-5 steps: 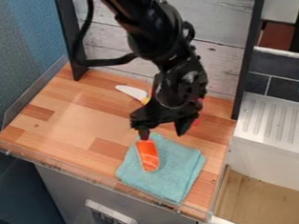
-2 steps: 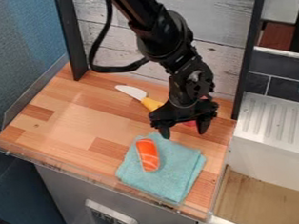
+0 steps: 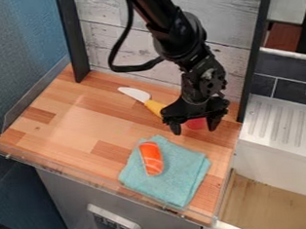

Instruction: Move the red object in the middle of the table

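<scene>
Right now the black gripper (image 3: 194, 129) hangs near the back of the wooden tabletop (image 3: 71, 124), fingers spread apart, with the red object (image 3: 196, 124) showing between them, partly hidden. A yellow-handled knife (image 3: 153, 106) lies beside the gripper; nearer the front, a toy salmon slice (image 3: 151, 159) rests on a folded teal cloth (image 3: 183, 169).

Open room is offered across the left and middle of the wooden tabletop (image 3: 78, 123), bounded by a yellow-handled knife (image 3: 154, 107), a folded teal cloth (image 3: 176, 181) and a plank wall (image 3: 231, 14) behind.
</scene>
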